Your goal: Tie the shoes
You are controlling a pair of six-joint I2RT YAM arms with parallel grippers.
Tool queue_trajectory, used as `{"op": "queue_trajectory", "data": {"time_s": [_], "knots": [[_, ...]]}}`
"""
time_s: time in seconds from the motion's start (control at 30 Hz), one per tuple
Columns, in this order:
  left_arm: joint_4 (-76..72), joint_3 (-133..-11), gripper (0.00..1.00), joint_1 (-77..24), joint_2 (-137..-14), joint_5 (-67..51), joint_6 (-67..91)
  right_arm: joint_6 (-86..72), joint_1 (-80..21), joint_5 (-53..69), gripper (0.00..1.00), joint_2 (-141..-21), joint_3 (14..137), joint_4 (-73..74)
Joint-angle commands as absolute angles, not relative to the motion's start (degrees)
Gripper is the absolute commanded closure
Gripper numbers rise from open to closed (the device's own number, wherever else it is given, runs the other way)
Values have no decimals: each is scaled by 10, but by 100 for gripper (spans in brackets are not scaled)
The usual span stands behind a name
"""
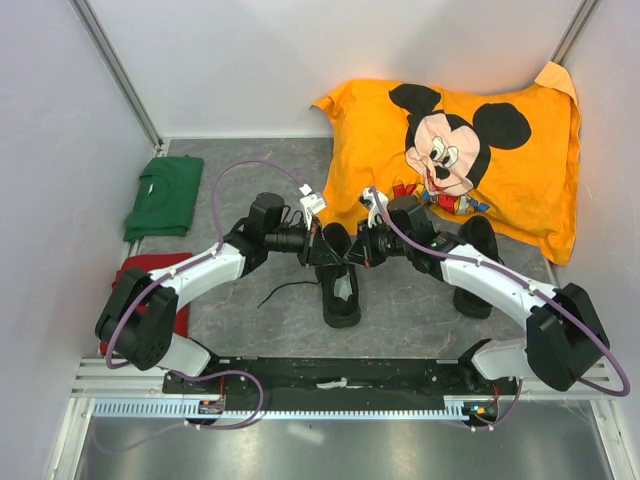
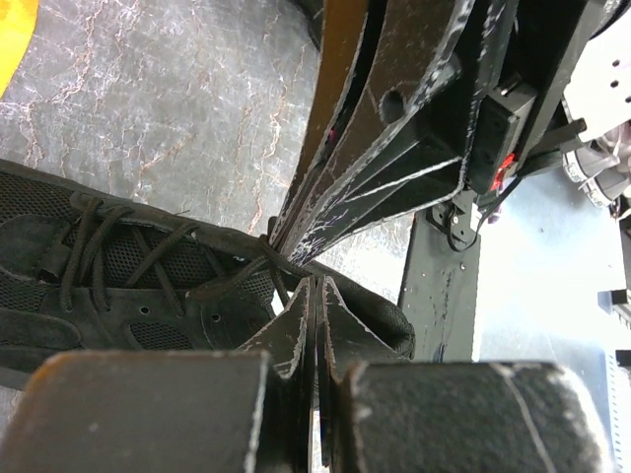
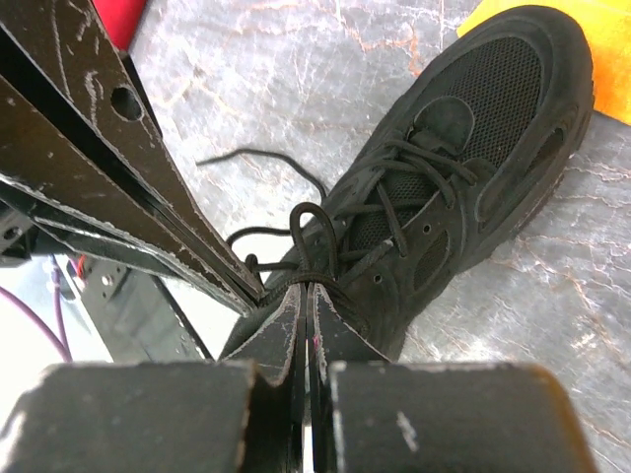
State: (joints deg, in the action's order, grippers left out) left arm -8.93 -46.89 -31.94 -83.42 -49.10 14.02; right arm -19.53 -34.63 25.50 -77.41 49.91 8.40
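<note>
One black shoe (image 1: 341, 288) lies at the table's middle, toe towards the back. Both grippers meet over its laces. My left gripper (image 1: 327, 251) is shut, with a thin black lace (image 2: 242, 271) running to its tips (image 2: 317, 282). My right gripper (image 1: 354, 252) is shut on a lace loop (image 3: 317, 236) that stands just beyond its tips (image 3: 304, 287). A loose lace end (image 1: 278, 291) trails on the table to the left of the shoe. The second shoe (image 1: 478, 243) lies to the right, partly hidden under my right arm.
An orange Mickey Mouse pillow (image 1: 500, 175) fills the back right. A folded green shirt (image 1: 166, 196) lies at the back left and a red cloth (image 1: 145, 268) under my left arm. Grey walls close in both sides, and a metal rail (image 1: 320, 385) runs along the front.
</note>
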Motion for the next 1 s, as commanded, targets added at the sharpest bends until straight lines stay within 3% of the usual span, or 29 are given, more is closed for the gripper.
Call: {"op": "queue_trajectory", "data": {"time_s": [0.0,0.4,0.5,0.63,0.77,0.97], "knots": [[-127,-461,98,-318,-823,-496,180,-251,-343,235,100,-757,476,4],[-180,-433,98,-318,-841,-499,237,-356,-343,325,100,-752,367,-197],[-152,-441,90,-318,-841,-511,215,-365,-344,329,100,-756,355,-219],[-87,-467,64,-302,-822,-518,142,-367,-344,323,100,-760,353,-226],[-36,-490,49,-258,-788,-512,85,-366,-344,319,100,-772,355,-227],[-4,-501,47,-222,-768,-490,-49,-365,-343,316,100,-781,362,-221]]}}
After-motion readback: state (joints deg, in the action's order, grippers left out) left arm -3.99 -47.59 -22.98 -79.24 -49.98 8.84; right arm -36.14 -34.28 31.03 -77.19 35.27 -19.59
